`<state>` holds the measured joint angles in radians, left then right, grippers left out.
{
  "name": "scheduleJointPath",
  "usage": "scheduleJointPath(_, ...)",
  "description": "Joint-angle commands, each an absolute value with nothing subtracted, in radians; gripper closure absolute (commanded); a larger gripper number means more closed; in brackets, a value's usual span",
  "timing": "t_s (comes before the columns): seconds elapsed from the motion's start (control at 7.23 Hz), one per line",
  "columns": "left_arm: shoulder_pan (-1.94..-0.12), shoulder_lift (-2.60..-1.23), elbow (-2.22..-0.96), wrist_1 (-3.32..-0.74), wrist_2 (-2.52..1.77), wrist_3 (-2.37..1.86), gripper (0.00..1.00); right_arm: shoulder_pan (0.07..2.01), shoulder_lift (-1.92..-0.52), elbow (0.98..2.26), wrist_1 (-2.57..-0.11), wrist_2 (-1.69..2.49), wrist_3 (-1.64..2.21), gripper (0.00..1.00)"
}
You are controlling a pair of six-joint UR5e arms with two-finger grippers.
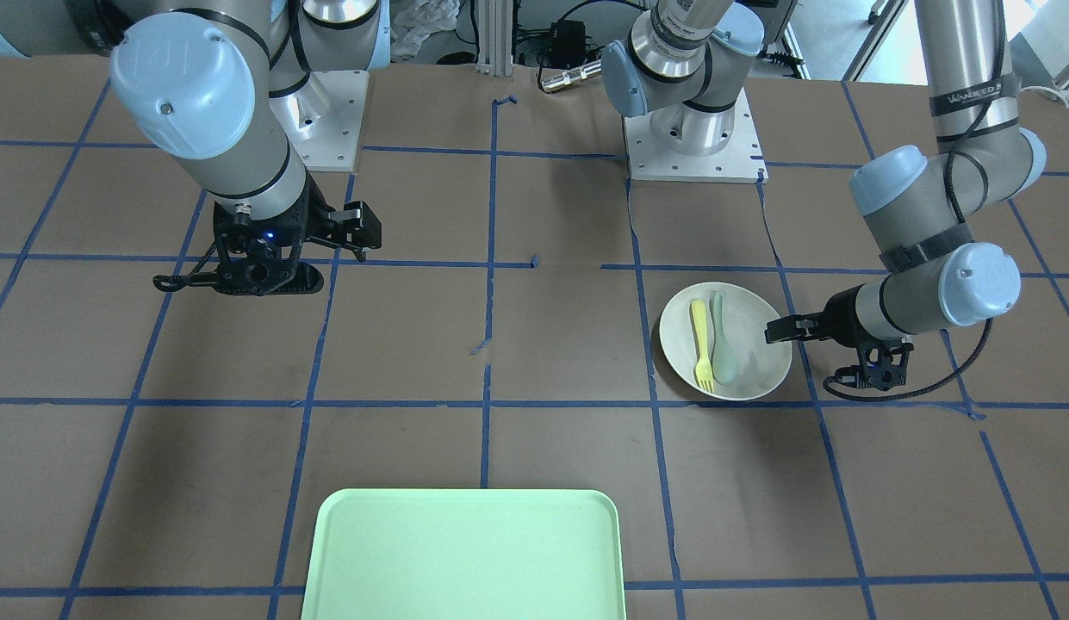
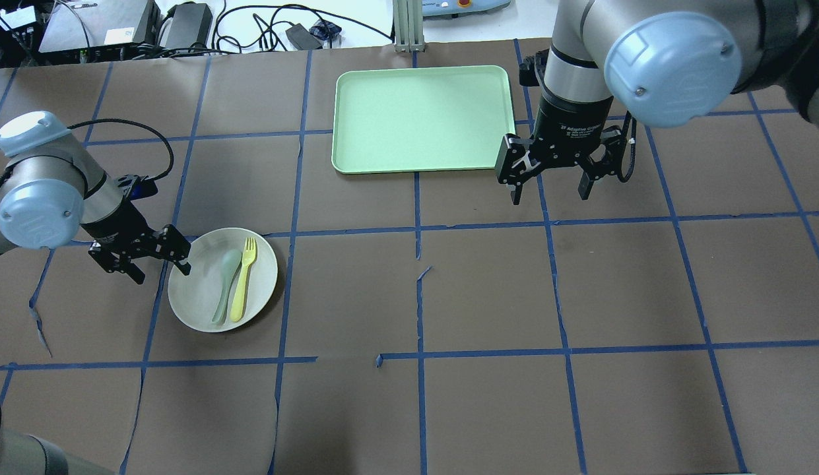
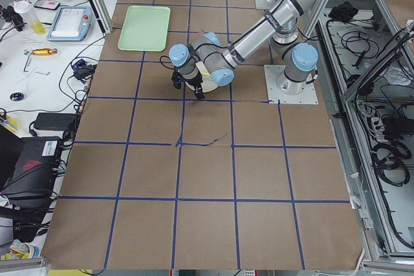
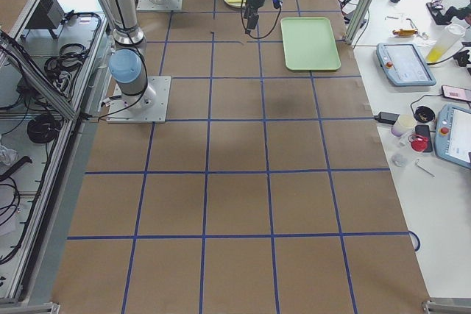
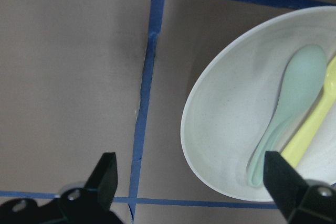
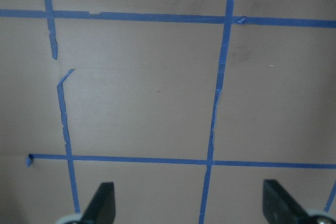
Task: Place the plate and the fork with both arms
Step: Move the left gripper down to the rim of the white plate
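The off-white plate (image 2: 201, 303) lies on the table on my left, and shows in the front view (image 1: 754, 340) and the left wrist view (image 5: 226, 124). The yellow fork (image 2: 243, 280) (image 1: 700, 340) (image 5: 310, 132) lies in it beside a pale green spoon (image 2: 226, 277). My left gripper (image 2: 160, 272) (image 1: 805, 353) (image 5: 191, 182) is open and low at the plate's left edge, with one finger over the rim and the other outside it. My right gripper (image 2: 549, 196) (image 1: 241, 280) (image 6: 191, 203) is open and empty above bare table.
The mint-green tray (image 2: 422, 119) (image 1: 465, 555) lies at the table's far middle, just left of my right gripper in the overhead view. Blue tape lines grid the brown table. Cables and equipment lie beyond the far edge.
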<state>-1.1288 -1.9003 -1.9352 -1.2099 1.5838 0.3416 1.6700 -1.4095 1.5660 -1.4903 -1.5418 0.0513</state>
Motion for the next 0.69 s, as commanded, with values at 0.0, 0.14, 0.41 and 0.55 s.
scheduleJointPath(0.0, -1.129, -1.910, -1.959, -1.206, 1.586, 0.371, 0.20, 1.674, -1.405, 1.566, -1.488, -1.540, 0.055, 0.00)
scheduleJointPath(0.14, -1.129, -1.916, -1.957, -1.203, 1.588, 0.373, 0.49, 1.674, -1.404, 1.566, -1.489, -1.540, 0.055, 0.00)
scheduleJointPath(0.41, -1.129, -1.927, -1.954, -1.197, 1.595, 0.373, 1.00, 1.677, -1.401, 1.566, -1.486, -1.514, 0.060, 0.00)
scheduleJointPath(0.55, -1.129, -1.931, -1.954, -1.192, 1.594, 0.374, 1.00, 1.677, -1.399, 1.566, -1.488, -1.513, 0.060, 0.00)
